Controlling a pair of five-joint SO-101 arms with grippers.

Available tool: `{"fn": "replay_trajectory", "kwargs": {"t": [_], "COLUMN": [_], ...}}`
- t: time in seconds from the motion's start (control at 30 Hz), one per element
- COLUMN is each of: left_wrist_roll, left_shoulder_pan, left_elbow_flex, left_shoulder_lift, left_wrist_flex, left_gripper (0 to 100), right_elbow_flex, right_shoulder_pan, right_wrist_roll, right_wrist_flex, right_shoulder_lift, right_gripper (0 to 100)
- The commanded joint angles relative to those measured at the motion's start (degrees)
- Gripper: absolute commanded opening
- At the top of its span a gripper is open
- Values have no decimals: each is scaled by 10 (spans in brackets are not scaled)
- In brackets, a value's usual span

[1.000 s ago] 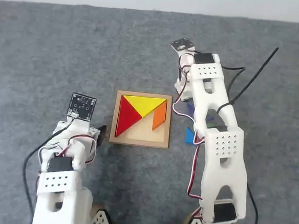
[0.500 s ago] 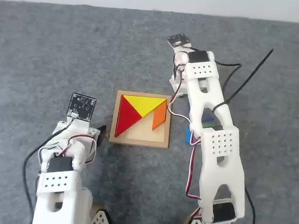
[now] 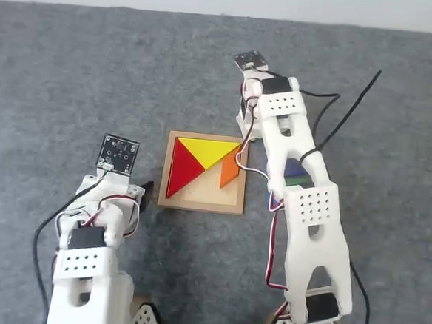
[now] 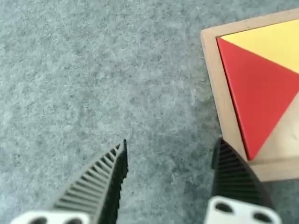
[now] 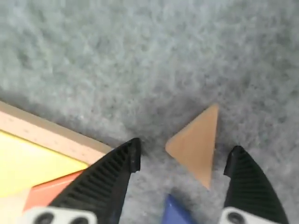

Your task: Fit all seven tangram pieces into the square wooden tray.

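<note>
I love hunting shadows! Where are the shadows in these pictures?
High view: soft, even light, no glare on the tray. Right wrist view: the carpet darkens around the tan triangle by the right gripper. Left wrist view: the red piece shows no glare.

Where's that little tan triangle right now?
In the right wrist view, the tan triangle lies on the carpet between the open fingers of the right gripper, just outside the tray, near a blue piece.

Green piece mostly under right arm
</note>
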Motion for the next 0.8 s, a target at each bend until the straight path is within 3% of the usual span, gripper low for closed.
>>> {"fn": "replay_trajectory", "kwargs": {"t": [0.0,0.17,0.33,0.53,0.77], "left_wrist_roll": [-7,-7,-7,-7,-7], "left_shoulder_pan": [-1,-1,-1,-1,-1], "left_elbow_flex": [-2,-2,-2,-2,-2], "left_shoulder_lift": [-8,-8,-8,-8,-8], "left_wrist_flex": [-10,-10,-10,-10,-10], "left_gripper": [280,280,280,280,280], "right_elbow_flex": [-29,-29,-29,-29,-47], "right_shoulder_pan": [11,27,24,24,18], "right_wrist_roll": [-8,-9,-10,-9,-11], "right_wrist_flex": [-7,-20,-21,-15,11], "right_shoulder_lift": [-5,-4,-4,-5,-46], "right_gripper": [299,288,172,161,76]}}
